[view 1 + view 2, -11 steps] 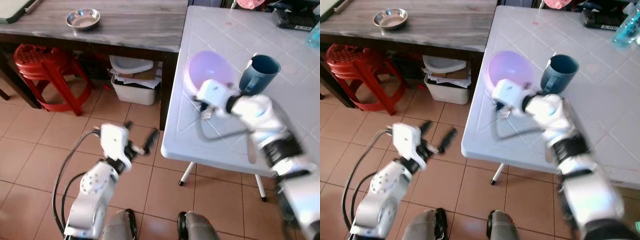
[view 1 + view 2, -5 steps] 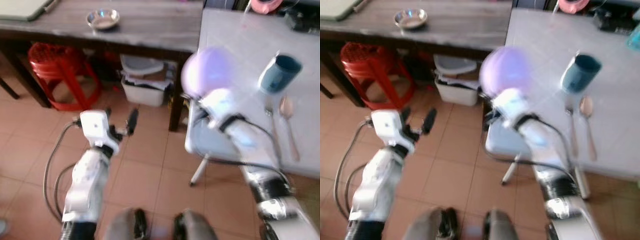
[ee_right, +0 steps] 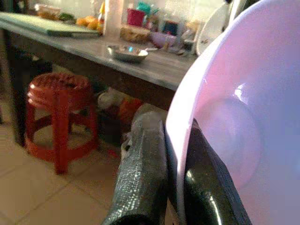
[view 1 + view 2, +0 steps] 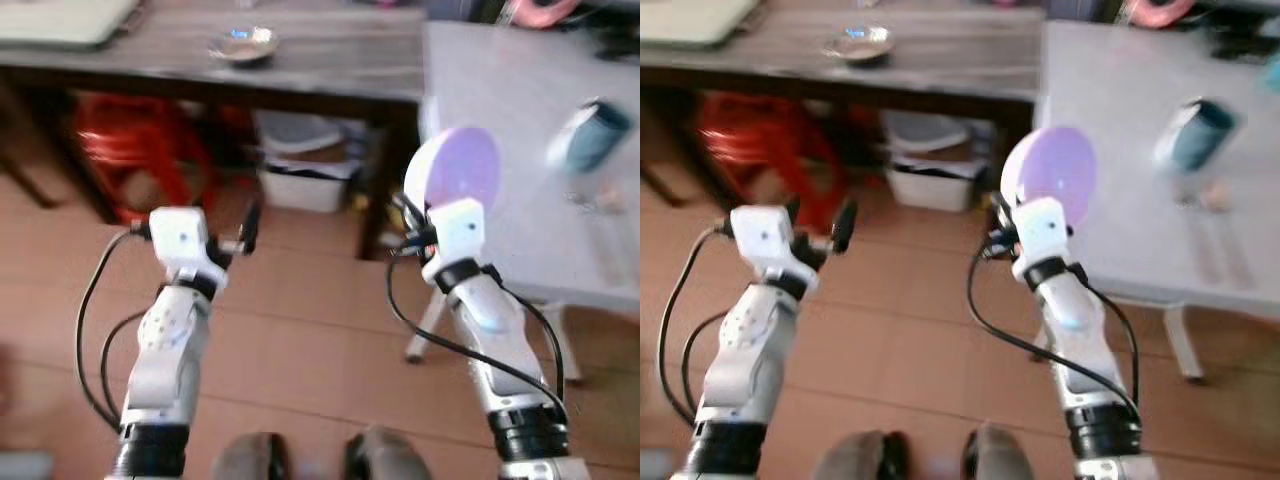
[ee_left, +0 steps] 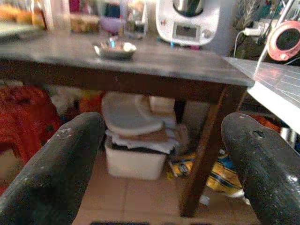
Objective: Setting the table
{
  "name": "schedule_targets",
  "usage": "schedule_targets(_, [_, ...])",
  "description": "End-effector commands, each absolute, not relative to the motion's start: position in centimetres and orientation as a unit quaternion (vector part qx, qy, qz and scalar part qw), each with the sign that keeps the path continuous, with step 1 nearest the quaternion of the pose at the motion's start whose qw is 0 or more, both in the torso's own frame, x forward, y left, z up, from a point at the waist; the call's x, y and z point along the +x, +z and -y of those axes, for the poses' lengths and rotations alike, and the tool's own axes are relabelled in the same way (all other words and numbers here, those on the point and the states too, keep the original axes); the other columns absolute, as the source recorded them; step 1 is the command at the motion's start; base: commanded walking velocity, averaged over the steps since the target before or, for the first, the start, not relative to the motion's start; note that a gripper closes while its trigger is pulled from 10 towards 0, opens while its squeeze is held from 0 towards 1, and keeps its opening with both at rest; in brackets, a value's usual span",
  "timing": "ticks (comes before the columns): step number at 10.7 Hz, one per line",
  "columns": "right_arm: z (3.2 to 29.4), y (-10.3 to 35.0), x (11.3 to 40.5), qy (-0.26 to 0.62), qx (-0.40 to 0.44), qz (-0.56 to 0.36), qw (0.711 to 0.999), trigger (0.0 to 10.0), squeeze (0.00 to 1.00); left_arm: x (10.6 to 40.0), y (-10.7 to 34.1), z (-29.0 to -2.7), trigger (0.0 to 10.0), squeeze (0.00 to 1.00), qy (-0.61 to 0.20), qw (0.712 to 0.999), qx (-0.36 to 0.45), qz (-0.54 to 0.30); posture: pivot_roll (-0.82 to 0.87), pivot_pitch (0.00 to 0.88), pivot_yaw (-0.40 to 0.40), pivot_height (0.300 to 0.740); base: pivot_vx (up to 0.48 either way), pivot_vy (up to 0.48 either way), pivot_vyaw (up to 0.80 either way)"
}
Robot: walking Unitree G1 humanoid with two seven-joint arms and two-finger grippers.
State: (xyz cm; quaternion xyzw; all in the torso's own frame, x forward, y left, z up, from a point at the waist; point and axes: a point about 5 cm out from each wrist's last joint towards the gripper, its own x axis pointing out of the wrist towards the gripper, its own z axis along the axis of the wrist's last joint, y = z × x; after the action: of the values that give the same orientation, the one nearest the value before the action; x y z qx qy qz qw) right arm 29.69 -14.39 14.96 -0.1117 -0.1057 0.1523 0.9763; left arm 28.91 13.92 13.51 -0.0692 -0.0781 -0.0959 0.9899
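My right gripper (image 3: 174, 140) is shut on the rim of a lilac plastic bowl (image 4: 455, 170), which it holds tilted on edge in the air just off the white table's (image 4: 520, 130) near left corner. The bowl's pale inside (image 3: 239, 122) faces the right wrist camera, with one black finger (image 3: 145, 159) on each side of the rim. On the white table stands a dark blue mug (image 4: 592, 137), with blurred cutlery (image 4: 590, 200) beside it. My left gripper (image 4: 240, 232) is open in the air over the tiled floor, with nothing between its fingers (image 5: 61, 159).
A dark wooden table (image 4: 300, 60) at the back carries a small steel bowl (image 4: 243, 42). Under it are a red plastic stool (image 4: 130, 150) and a white bin (image 4: 300, 185) with paper. Tiled floor (image 4: 300, 340) spreads in front of me.
The camera has swung left and the picture blurred. My right gripper has carried the lilac bowl off the white table's edge and tipped it upright. My left arm has risen a little.
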Motion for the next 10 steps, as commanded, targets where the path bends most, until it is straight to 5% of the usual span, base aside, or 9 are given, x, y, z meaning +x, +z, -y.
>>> schedule_targets(1, [14.4, 14.9, 29.5, 0.13, -0.121, 0.097, 0.979, 10.0, 0.0, 28.8, 13.1, -13.6, 10.0, 0.0, -0.098, 0.991, -0.061, 0.071, -0.08, 0.106, 0.028, 0.74, 0.428, 0.0, 0.0])
schedule_targets(10, [13.8, 15.6, 29.1, 0.148, -0.102, 0.102, 0.978, 10.0, 0.0, 29.0, 13.3, -12.7, 10.0, 0.0, -0.115, 0.988, -0.053, 0.085, -0.08, 0.114, 0.035, 0.74, 0.473, 0.0, 0.0])
